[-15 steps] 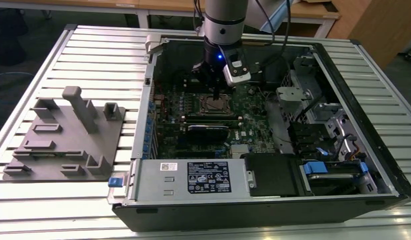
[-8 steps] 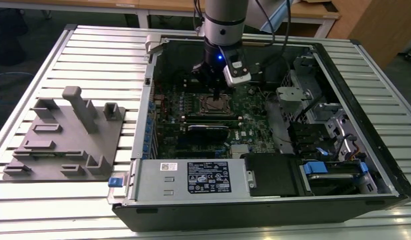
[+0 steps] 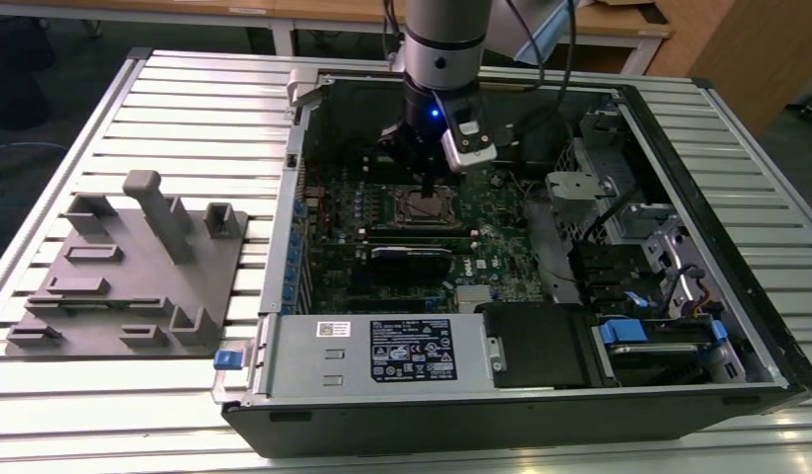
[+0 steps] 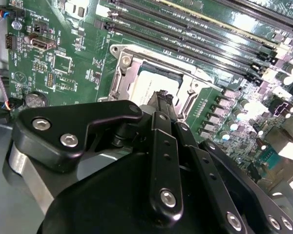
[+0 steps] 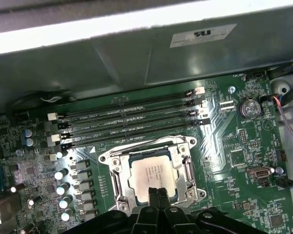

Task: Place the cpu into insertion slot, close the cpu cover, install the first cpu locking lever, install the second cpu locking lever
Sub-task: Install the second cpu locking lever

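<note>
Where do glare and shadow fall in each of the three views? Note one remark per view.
Exterior view: the open computer case is dim inside, the gripper dark against it. First wrist view: a washed-out bright band on the case wall; the cpu gleams. Second wrist view: glare streaks the memory slots.

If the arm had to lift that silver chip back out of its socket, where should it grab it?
Probably by two opposite edges, coming straight down from above. The cpu lies flat in the insertion slot, hemmed in by the metal frame, so only thin edges offer a hold. The gripper hangs right over it.
</note>
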Controlling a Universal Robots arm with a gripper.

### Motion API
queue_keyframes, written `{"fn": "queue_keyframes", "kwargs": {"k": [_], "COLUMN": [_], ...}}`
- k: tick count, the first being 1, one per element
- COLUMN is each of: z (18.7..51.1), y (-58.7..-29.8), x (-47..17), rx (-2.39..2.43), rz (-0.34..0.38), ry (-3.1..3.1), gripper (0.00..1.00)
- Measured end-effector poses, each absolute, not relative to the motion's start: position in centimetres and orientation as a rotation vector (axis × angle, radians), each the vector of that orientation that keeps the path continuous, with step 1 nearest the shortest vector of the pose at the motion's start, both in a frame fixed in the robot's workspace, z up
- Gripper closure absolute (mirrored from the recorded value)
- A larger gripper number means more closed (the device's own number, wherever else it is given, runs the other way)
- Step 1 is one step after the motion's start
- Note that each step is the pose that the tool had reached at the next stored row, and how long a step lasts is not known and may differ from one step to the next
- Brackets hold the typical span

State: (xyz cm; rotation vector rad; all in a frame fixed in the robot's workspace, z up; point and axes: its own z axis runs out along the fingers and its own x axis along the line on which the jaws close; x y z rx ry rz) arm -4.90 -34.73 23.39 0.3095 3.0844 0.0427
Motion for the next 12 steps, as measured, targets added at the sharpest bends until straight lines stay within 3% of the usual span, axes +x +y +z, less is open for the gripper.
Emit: {"fn": "queue_keyframes", "kwargs": {"k": [12], "z": [23.56], "y": [-34.99], "x": [-4.83], "rx": [0.31], "rz": [0.061], "ry": [3.085], "gripper": [0.89]}}
